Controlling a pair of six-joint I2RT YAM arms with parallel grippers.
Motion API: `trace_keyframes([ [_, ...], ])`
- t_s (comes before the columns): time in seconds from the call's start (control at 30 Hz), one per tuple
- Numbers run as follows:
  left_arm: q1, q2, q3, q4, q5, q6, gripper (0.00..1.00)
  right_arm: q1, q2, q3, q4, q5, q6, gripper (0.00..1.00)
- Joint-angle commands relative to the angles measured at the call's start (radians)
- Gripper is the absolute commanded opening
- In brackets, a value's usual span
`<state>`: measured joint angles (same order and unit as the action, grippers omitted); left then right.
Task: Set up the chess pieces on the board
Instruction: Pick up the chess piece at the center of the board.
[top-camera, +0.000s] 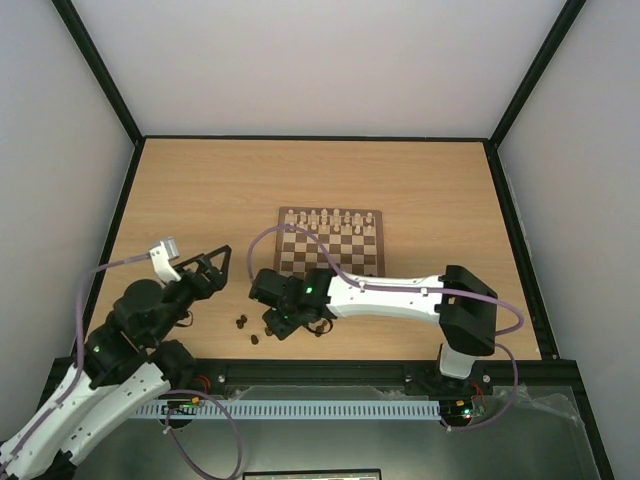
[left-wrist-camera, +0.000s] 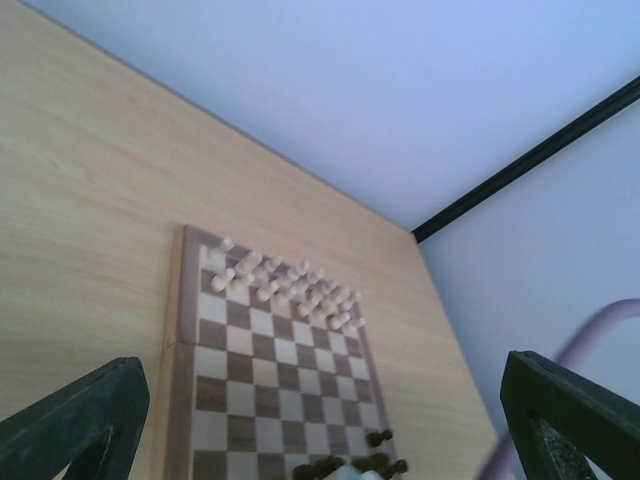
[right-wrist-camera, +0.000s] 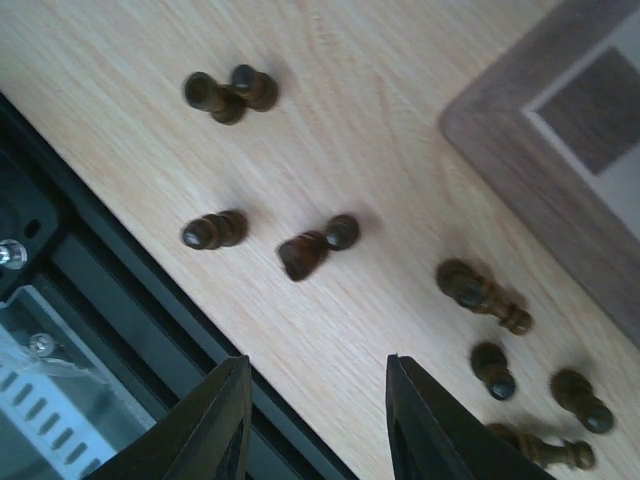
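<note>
The dark pieces (right-wrist-camera: 315, 248) seen from the right wrist are off the board (right-wrist-camera: 560, 180), strewn on the table (right-wrist-camera: 400, 130) just ahead of the right gripper (right-wrist-camera: 315, 430). Several lie on their sides: one directly in front of it, one beside that, and a touching pair further out. More are clustered off to one side, near the board's corner. The gripper hangs low over this scatter, parted and with nothing in it. That is probably because the piece straight ahead is the one it means to straddle. A toppled piece would likely have to be gripped across its body and stood up when set down

The cream pieces (top-camera: 330, 217) stand in the board's rows furthest from both grippers, so the rows nearest the arms are presumably for the dark set. I cannot tell whether any dark piece has reached them

The left gripper (top-camera: 215, 265) is lifted off the table, well to the side of the right one, spread wide and empty. It faces the board from a distance, apparently to keep out of the way
</note>
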<state>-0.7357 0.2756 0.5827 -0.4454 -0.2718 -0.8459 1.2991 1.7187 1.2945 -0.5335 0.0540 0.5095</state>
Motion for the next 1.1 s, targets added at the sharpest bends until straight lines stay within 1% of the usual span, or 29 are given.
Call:
trace_keyframes([
  [0.0, -0.002, -0.078, 0.077, -0.063, -0.017, -0.002, 0.99, 0.04, 0.062, 0.078, -0.009, -0.029, 0.004, 0.38],
  [0.2, -0.002, -0.115, 0.158, -0.12, -0.05, 0.01, 0.99, 0.061, 0.147, 0.149, -0.02, -0.04, -0.009, 0.38],
  [0.43, -0.002, -0.143, 0.185, -0.157, -0.063, 0.007, 0.99, 0.074, 0.242, 0.22, -0.041, -0.041, -0.021, 0.38],
  [0.73, -0.002, -0.156, 0.218, -0.191, -0.07, 0.008, 0.99, 0.075, 0.324, 0.282, -0.073, -0.016, -0.03, 0.38],
  [0.87, -0.002, -0.161, 0.224, -0.199, -0.074, 0.01, 0.99, 0.075, 0.362, 0.295, -0.08, -0.014, -0.034, 0.37],
  [1.07, -0.002, -0.163, 0.227, -0.205, -0.077, 0.01, 0.99, 0.075, 0.395, 0.316, -0.079, -0.023, -0.038, 0.32],
])
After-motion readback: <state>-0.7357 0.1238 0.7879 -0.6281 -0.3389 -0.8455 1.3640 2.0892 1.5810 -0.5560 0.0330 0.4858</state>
